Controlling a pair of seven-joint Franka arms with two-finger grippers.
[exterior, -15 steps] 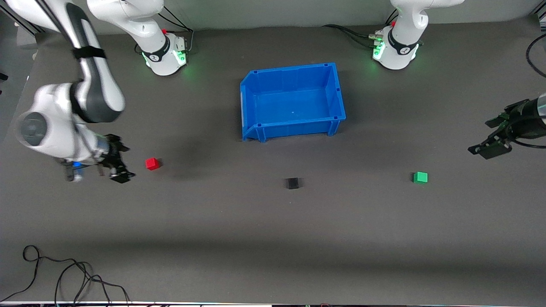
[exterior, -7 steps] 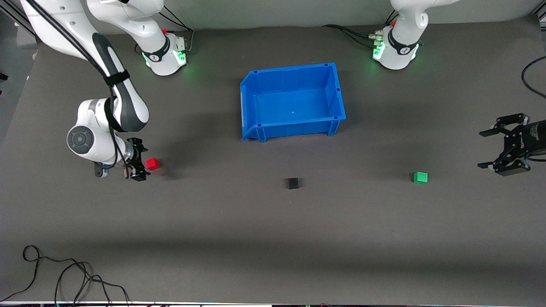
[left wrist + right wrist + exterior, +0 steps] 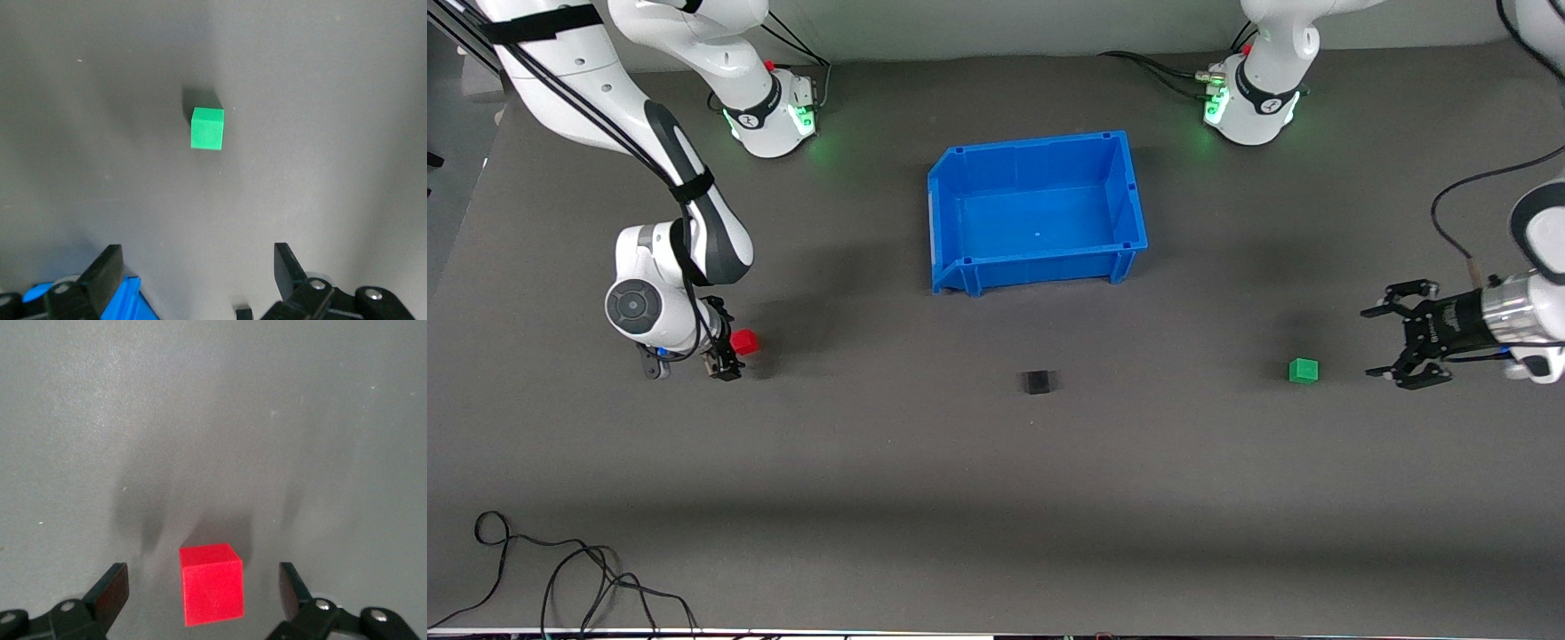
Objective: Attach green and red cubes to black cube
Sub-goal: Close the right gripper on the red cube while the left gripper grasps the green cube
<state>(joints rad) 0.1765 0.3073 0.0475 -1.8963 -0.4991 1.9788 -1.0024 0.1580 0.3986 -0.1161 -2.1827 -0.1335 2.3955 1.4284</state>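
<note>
While the dark grey table [image 3: 978, 498] lies flat and matte under the lamps, a blue bin [image 3: 1035, 265] sits at its middle between the two arm bases, and a loose black cable [image 3: 560, 573] curls at the edge nearest the front camera. The black cube [image 3: 1037, 382] rests alone, nearer the front camera than the bin. The red cube [image 3: 744, 342] lies toward the right arm's end of the table, the green cube [image 3: 1303, 370] toward the left arm's end — both well apart from the black one.

The right arm bends down steeply from its base, its wrist low; the right gripper [image 3: 725, 348] is just beside the red cube, jaws spread wide, and the right wrist view shows the cube [image 3: 211, 584] between the two fingertips [image 3: 110, 588] without touching either. The left arm comes in from the table's edge with its forearm almost level — the left gripper [image 3: 1392, 342] hangs near the green cube [image 3: 207, 129], jaws open, nothing in them.
</note>
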